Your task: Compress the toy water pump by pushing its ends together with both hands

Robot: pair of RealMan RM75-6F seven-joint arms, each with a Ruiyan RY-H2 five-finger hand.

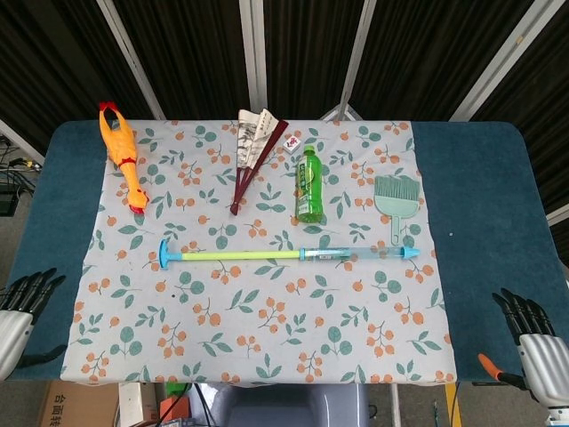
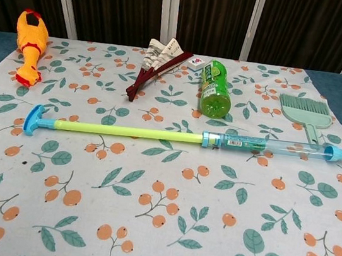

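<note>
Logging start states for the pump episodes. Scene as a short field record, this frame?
pump: toy water pump lies flat across the floral cloth, plunger fully extended, T-handle toward the robot's left, nozzle toward its right
left hand: left hand at the table's near-left corner, holding nothing, clear of the pump
right hand: right hand at the near-right corner, fingers apart, holding nothing
behind pump: green bottle on its side, small brush, folded fan, rubber chicken
task: not started, neither hand touches the pump
</note>
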